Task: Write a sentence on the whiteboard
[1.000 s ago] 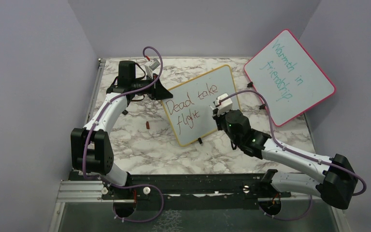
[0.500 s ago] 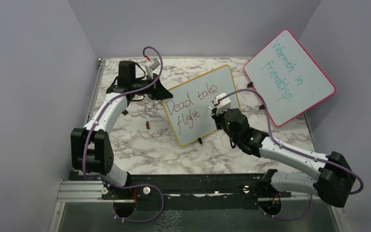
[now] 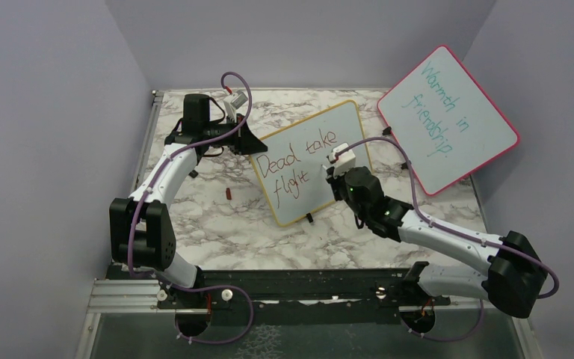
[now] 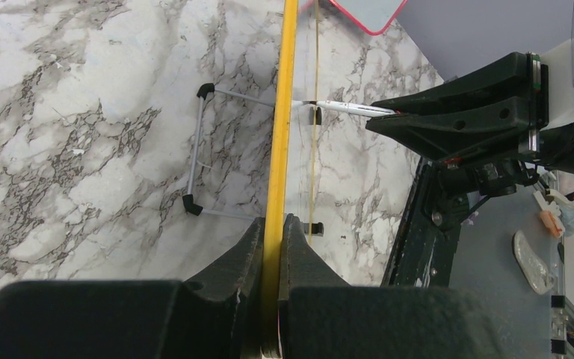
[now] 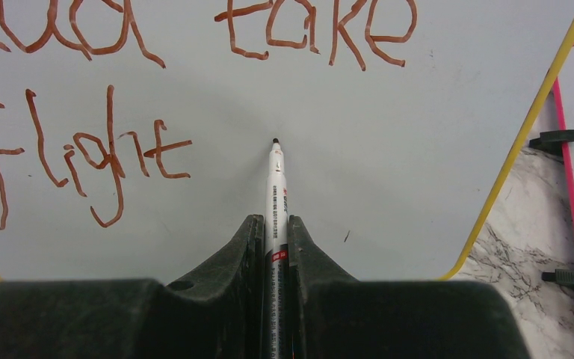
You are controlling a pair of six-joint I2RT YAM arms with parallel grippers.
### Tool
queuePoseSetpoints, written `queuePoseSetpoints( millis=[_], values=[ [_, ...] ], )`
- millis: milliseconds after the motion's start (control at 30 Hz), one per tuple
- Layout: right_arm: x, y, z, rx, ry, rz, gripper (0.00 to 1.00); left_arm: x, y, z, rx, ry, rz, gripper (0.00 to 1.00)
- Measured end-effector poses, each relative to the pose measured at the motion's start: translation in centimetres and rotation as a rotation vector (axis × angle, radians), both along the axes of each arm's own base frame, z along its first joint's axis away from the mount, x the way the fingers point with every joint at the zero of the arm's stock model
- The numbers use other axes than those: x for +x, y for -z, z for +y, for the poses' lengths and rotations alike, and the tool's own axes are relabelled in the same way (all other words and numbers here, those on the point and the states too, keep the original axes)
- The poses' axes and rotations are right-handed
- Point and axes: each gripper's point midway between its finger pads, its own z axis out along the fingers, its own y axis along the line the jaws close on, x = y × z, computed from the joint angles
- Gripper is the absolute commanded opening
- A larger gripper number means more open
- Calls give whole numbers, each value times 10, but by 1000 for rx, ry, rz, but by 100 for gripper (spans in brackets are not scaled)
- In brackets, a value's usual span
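So the marble table (image 3: 217, 224) takes up most of the scene, and the whiteboard (image 3: 329, 142) with the yellow frame stands tilted around the middle of it, a bit toward the far side. Off to the far right there's a pink-framed board (image 3: 486, 120) with teal handwriting, leaning up by the wall.

The left gripper (image 4: 273, 247) is pinching the yellow edge of the whiteboard, at its far-left corner in the overhead view. From the wrist view its fingers are pressed right up against the frame on both sides.

The right gripper (image 5: 275, 239) is clamped on a marker (image 5: 276, 179), white barrel, dark tip. The tip points at the bare board surface just right of the last word, looks like it's touching or very nearly, can't really tell which.

The sentence (image 3: 299, 161) is in reddish-brown ink, two lines: "Dead take" on top, "flight" under it, filling the left and middle of the whiteboard.

Smallest thing: a little red cap-like piece (image 3: 229, 193) lying on the table left of the whiteboard, near its lower corner.
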Motion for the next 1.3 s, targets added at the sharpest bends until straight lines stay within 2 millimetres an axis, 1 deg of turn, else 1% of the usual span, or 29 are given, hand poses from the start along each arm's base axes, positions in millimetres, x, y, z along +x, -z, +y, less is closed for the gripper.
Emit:
queuePoseSetpoints(
  millis=[367,733,1300],
  values=[
    [-4,6,-1,11,0,26,0,0,1,0,0,0,2,0],
    [-15,20,-6,6,-3,84,0,0,0,0,0,0,1,0],
    [-20,22,-6,10,-22,109,0,0,0,0,0,1,2,0]
  ],
)
